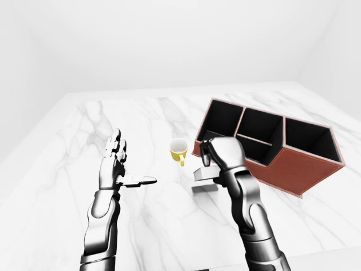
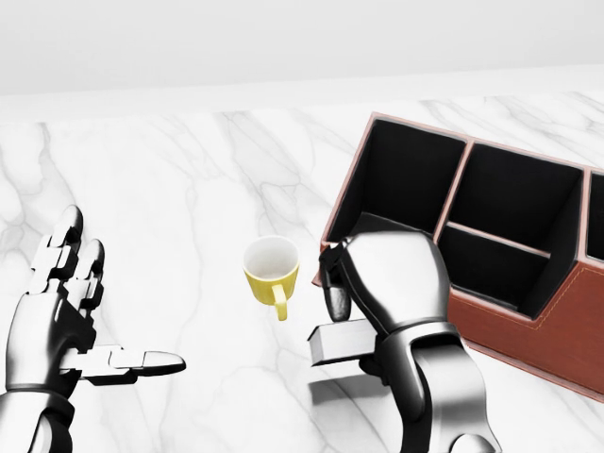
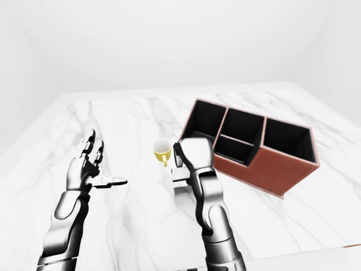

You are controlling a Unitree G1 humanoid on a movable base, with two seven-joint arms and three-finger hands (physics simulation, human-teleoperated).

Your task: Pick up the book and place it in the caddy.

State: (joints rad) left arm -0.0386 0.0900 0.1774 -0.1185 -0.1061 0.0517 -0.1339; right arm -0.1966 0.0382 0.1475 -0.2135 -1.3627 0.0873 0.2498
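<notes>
The book (image 2: 336, 343) is a small pale grey block, held off the marble table (image 2: 189, 189) with its shadow below it. My right hand (image 2: 345, 319) is shut on the book, its knuckles just in front of the caddy's near left corner. The caddy (image 2: 525, 338) is a red-brown box with several black compartments, at the right of the head view, and I see nothing inside them. My left hand (image 2: 87, 321) hovers open at the lower left, thumb pointing right, holding nothing. The hand hides most of the book.
A yellow mug (image 2: 272, 269) with a white inside stands on the table just left of my right hand and the caddy's corner. The white marble top stretches left and upward to a pale wall (image 1: 169, 45).
</notes>
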